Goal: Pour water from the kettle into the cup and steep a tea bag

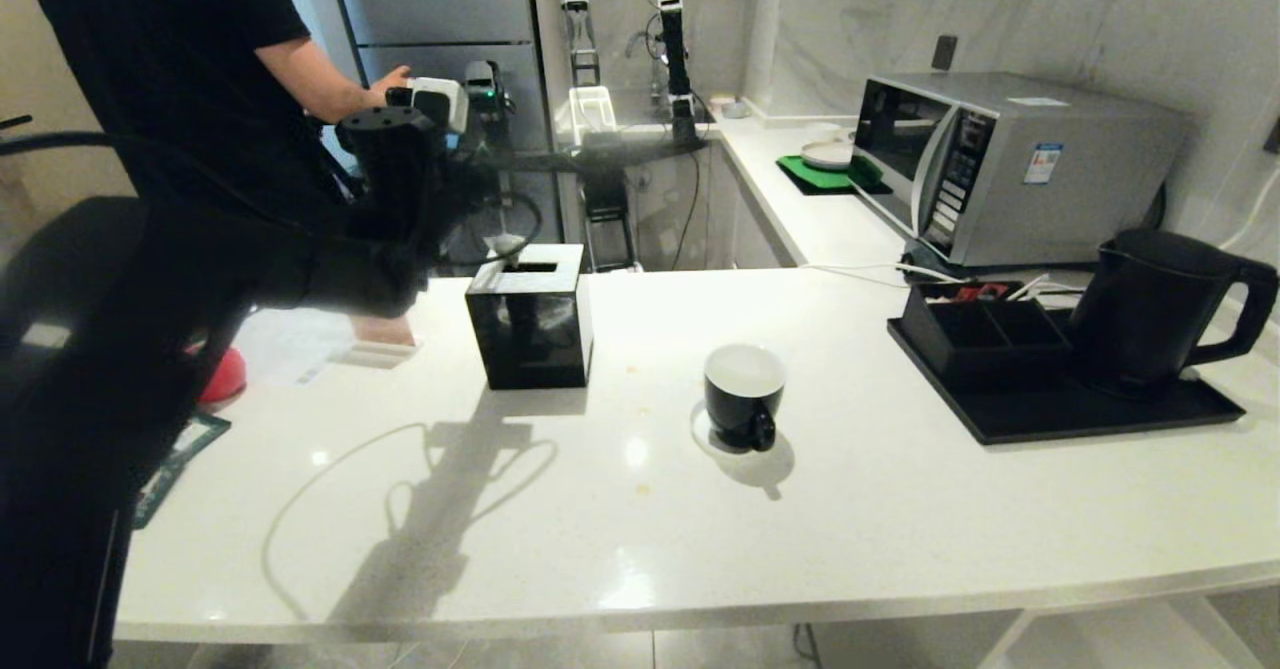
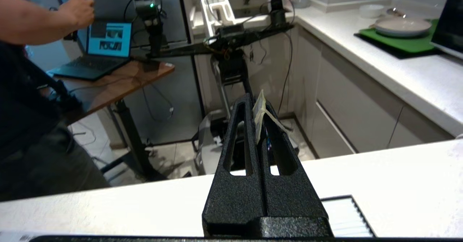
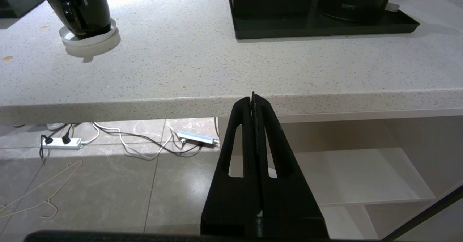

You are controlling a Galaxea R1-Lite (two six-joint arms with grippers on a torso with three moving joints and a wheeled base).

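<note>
**Head view: tea bag carried at the left, cup and kettle waiting on the worktop**

The left gripper (image 2: pixel 257 102) is raised above the far left of the worktop (image 1: pixel 620 539), close to the black tissue box (image 1: pixel 530 314). Its fingers (image 2: pixel 240 126) are pressed together on a thin pale item with a trailing string, probably the tea bag (image 2: pixel 259 113), though its edge-on pose leaves that uncertain. The pinch at the very tips would let the bag hang free for dipping.

The cup (image 1: pixel 745 394) stands upright near the middle of the worktop, its white inside apparently without water and its ear handle turned toward the robot, well apart from the tissue box. The kettle (image 1: pixel 1160 309) rests at the right on a black tray (image 1: pixel 1050 411), beside a compartmented black organiser (image 1: pixel 975 334), its loop handle facing right, where a grasp from the right side seems easiest.

The right gripper (image 3: pixel 254 99) is parked below the worktop's front edge, fingers shut on nothing. Pouring is judged not yet done.

A person (image 1: pixel 170 69) stands at the far left, one hand (image 2: pixel 77 10) at a separate rig.
</note>
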